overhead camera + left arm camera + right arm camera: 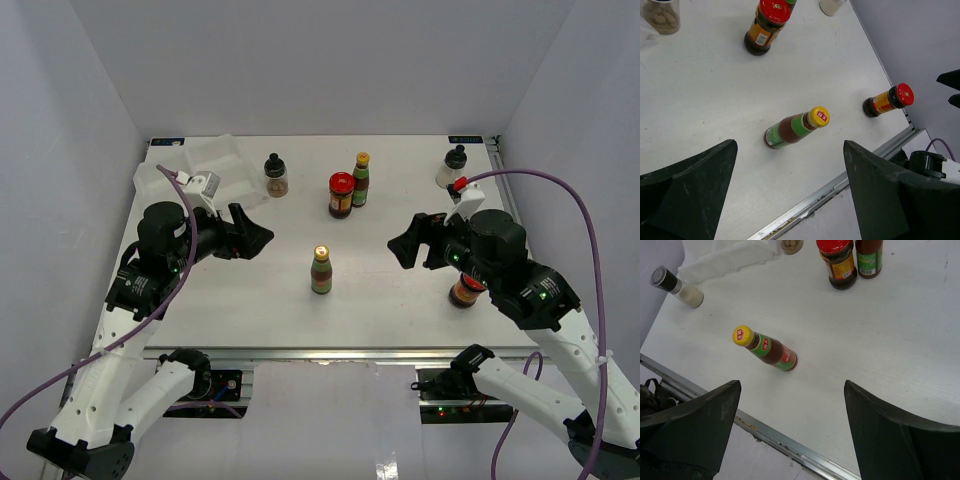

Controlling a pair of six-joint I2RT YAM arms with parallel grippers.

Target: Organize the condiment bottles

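Observation:
One slim yellow-capped sauce bottle (321,270) stands alone mid-table, between my two grippers; it also shows in the left wrist view (795,127) and the right wrist view (767,347). Behind it stand a red-lidded jar (341,195) and the second yellow-capped bottle (361,180), side by side. A black-capped shaker (276,175) stands back left, another (454,167) back right. A second red-lidded jar (465,290) stands partly hidden under my right arm. My left gripper (255,236) and right gripper (403,243) hover open and empty, facing each other.
A clear plastic tray (210,158) sits at the back left corner. A small dark-capped shaker (676,287) stands just to the right of it. The table's metal front edge (840,182) runs close below both grippers. Grey walls enclose the table.

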